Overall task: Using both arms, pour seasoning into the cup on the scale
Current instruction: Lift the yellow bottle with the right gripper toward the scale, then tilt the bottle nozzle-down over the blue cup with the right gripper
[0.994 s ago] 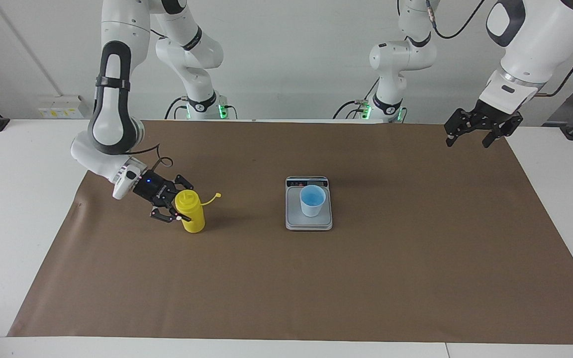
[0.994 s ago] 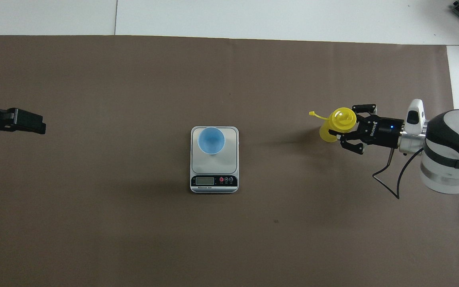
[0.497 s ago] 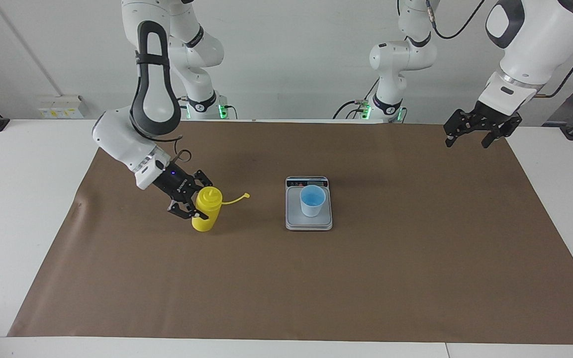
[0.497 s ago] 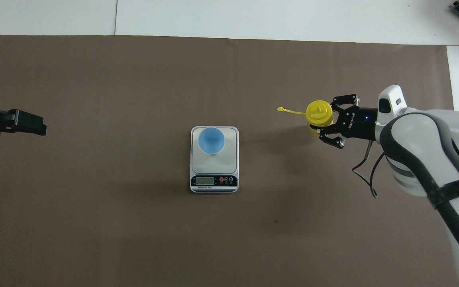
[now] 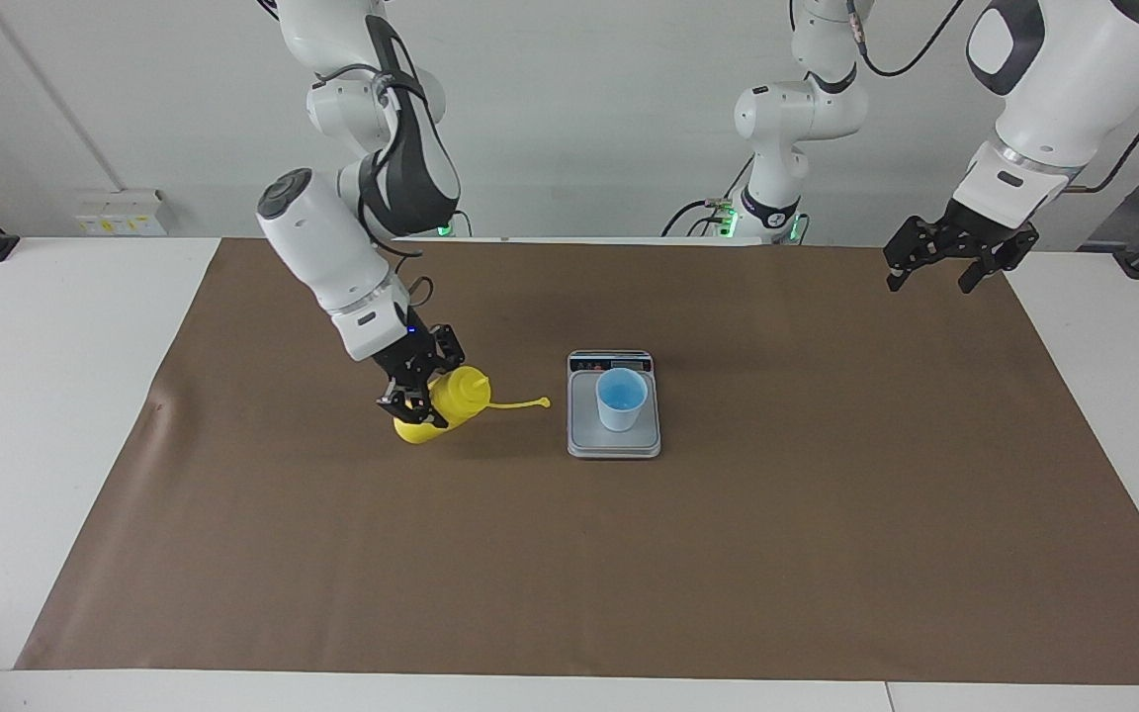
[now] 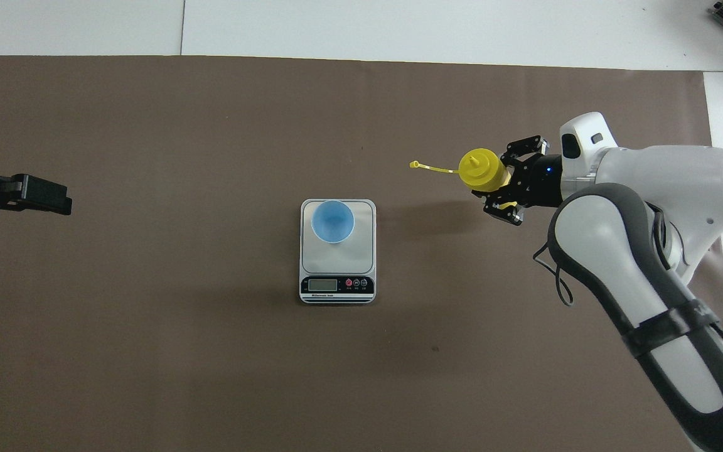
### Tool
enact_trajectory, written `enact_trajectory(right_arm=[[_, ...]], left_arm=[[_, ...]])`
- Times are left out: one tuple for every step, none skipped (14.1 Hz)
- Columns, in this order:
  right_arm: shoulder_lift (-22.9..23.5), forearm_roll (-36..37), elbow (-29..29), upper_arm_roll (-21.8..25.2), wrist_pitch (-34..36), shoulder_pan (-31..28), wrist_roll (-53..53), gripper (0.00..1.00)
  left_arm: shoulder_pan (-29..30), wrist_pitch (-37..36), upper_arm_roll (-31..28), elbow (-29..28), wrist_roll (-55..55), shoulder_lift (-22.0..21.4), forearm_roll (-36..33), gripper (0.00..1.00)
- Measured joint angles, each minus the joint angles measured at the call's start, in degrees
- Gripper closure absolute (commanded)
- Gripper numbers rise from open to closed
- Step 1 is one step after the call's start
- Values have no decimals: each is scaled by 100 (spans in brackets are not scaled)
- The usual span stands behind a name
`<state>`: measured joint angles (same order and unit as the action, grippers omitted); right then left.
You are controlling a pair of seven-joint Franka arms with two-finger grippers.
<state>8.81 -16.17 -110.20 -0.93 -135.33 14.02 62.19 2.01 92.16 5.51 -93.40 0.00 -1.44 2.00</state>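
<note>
1. Right now the right end effector (image 5: pixel 423 396) is clamped on the seasoning (image 5: pixel 446 403), a yellow squeeze bottle, gripping it around the body.
2. The seasoning is tilted, its ribbed nozzle cap (image 6: pixel 478 168) leaning toward the scale (image 5: pixel 613 435); its lower end is clear of the brown mat (image 5: pixel 569 574).
3. The small tip cap (image 5: pixel 543 401) sticks out on its thin tether toward the scale and stops just short of it.
4. The bottle is toward the right arm's end of the tabletop (image 5: pixel 45 396), beside the scale and apart from it.
5. The scale lies flat near the middle of the mat, its dark display strip (image 6: pixel 337 286) along the edge nearer to the robots.
6. The cup (image 5: pixel 621 399), light blue and upright, stands on the scale's weighing plate, toward the end away from the display.
7. The left end effector (image 5: pixel 933 277) hangs with its fingers spread apart and holds nothing; it waits over the mat at the left arm's end of the tabletop, well apart from the scale.
8. In the overhead view the left end effector (image 6: pixel 68 202) shows only at the frame's edge.
</note>
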Motion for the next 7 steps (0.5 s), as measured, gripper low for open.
enact_trajectory(right_arm=[[4, 640, 58, -4, 0, 178, -591, 100], [7, 1331, 102, -8, 0, 378, -1232, 100], [10, 1911, 123, -14, 0, 561, -1777, 100], [17, 2368, 130, -18, 1, 710, -2163, 100], [34, 2675, 135, -20, 1, 819, -2354, 100], [74, 2918, 164, -21, 1, 908, -2434, 100], [147, 3104, 240, -19, 2, 978, -2479, 100]], left_arm=[[0, 0, -1, 0, 0, 0, 0, 0], [0, 0, -2, 0, 0, -1, 0, 0], [0, 0, -2, 0, 0, -1, 0, 0], [0, 0, -2, 0, 0, -1, 0, 0], [0, 0, -2, 0, 0, -1, 0, 0], [0, 0, -2, 0, 0, -1, 0, 0], [0, 0, -2, -1, 0, -2, 0, 0]])
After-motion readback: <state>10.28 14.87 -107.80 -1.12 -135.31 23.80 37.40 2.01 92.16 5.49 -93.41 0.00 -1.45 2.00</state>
